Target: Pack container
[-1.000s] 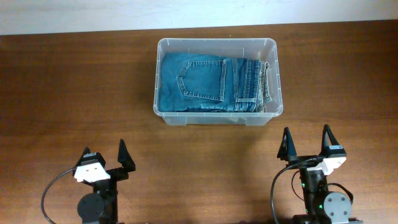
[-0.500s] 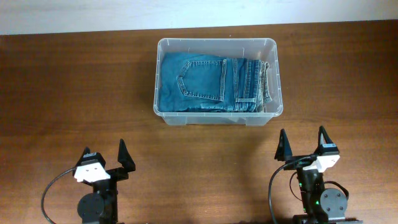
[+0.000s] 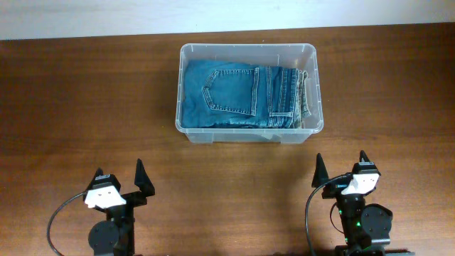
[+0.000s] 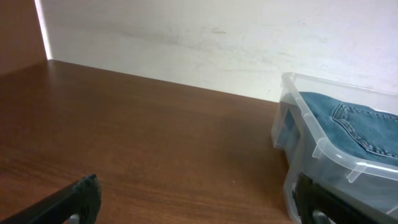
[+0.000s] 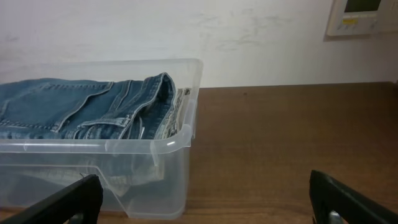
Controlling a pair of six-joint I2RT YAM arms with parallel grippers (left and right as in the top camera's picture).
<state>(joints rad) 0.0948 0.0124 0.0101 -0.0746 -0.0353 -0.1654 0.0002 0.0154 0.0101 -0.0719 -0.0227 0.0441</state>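
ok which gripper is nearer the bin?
The right gripper: it sits just off the near right corner of the container, while the left gripper is offset well to the side. Both open.

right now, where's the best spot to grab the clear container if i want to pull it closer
Probably the thick near rim of the container, coming from the near side and above: that lip juts outward and is bare, while the folded jeans crowd the inside.
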